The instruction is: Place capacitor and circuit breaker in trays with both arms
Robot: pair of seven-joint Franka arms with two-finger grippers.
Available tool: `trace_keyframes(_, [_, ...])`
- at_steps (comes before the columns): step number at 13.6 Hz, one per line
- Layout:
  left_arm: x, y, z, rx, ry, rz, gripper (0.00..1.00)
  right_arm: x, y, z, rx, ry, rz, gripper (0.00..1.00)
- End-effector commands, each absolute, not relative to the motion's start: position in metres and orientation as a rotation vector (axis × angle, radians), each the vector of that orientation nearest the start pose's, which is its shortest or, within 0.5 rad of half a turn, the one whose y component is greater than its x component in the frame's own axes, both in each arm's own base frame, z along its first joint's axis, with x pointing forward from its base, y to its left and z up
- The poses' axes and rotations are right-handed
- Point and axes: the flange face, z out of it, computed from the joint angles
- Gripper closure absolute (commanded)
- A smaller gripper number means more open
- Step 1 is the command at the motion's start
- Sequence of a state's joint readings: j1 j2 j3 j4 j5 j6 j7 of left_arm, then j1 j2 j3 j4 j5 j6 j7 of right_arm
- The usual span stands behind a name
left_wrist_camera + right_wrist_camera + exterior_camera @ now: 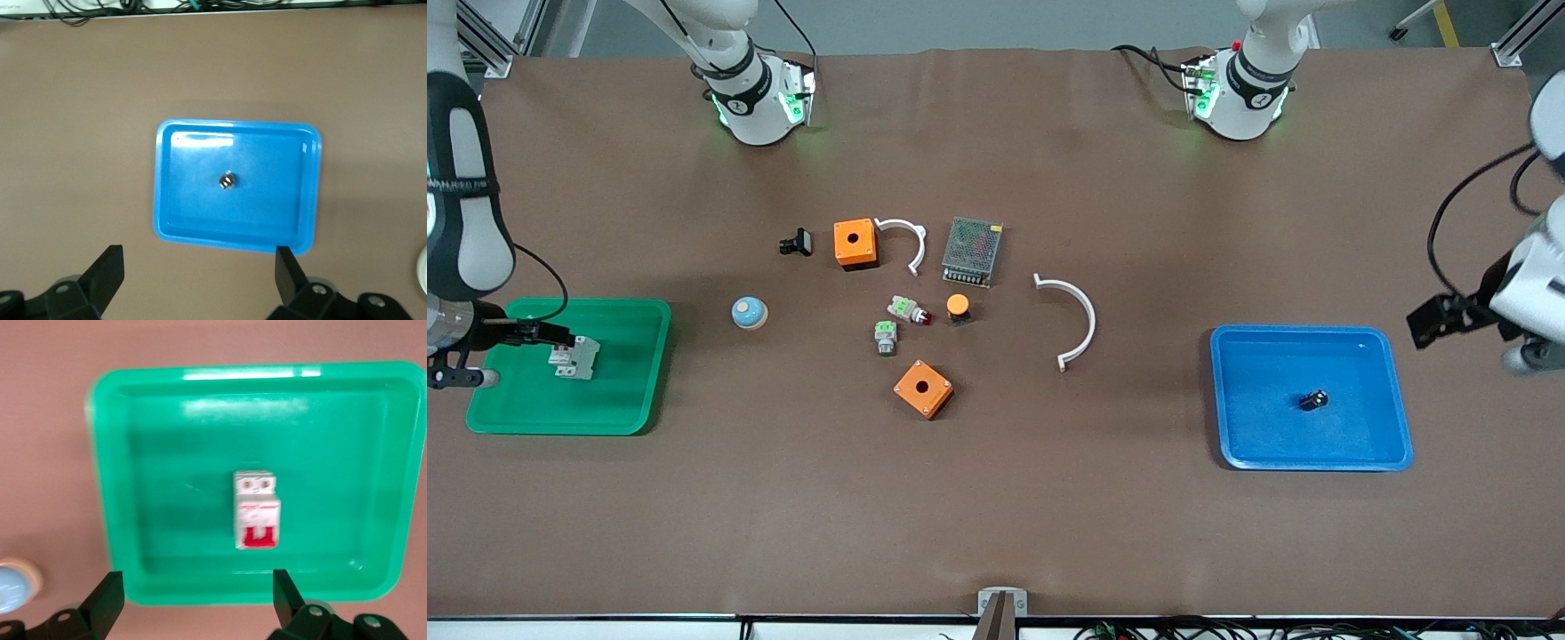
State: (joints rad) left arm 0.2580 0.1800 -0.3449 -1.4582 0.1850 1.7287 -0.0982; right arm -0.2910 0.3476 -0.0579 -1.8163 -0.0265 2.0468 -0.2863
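The capacitor [1312, 400], a tiny black cylinder with a silvery end, lies in the blue tray [1369, 444] at the left arm's end of the table. It also shows in the left wrist view [227, 181], in the middle of the tray [193, 213]. My left gripper [1489, 342] [198, 283] is open and empty, high above the table beside that tray. The circuit breaker [574, 357] [256, 509], a grey-white block with red levers, lies in the green tray [623, 400] [153, 520]. My right gripper [480, 356] [198, 600] is open and empty above that tray.
Mid-table lie two orange boxes [855, 243] [923, 388], two white arcs [903, 240] [1074, 320], a mesh-covered power supply [972, 252], a black clip [796, 242], an orange-capped button [958, 308], two green-topped grey parts [907, 309] [885, 338] and a blue-domed button [749, 313].
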Motion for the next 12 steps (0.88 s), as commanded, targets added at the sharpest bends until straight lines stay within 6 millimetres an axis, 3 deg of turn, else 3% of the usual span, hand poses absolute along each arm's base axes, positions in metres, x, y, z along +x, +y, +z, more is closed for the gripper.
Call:
trace_keyframes(1, [0.588,-0.012,0.635,-3.078,0.097,-0.150,0.00,0.561,-0.164,0.370,-3.147,0.122,0.174,0.02])
trace_keyframes(3, [0.556,-0.019,0.640,-3.158,0.066,-0.039,0.00,0.556,-0.130,0.383,-3.152,0.140,0.155,0.02])
trace_keyframes(6, [0.525,-0.044,0.641,-3.166,0.076,-0.015,0.00,0.549,-0.100,0.406,-3.158,0.120,0.127,0.02])
trace_keyframes(9, [0.512,-0.052,0.638,-3.158,0.067,-0.005,0.00,0.543,-0.060,0.432,-3.158,0.188,0.145,0.01])
trace_keyframes(12, [0.514,-0.056,0.638,-3.155,0.082,-0.008,0.00,0.533,-0.049,0.458,-3.152,0.182,0.134,0.01])
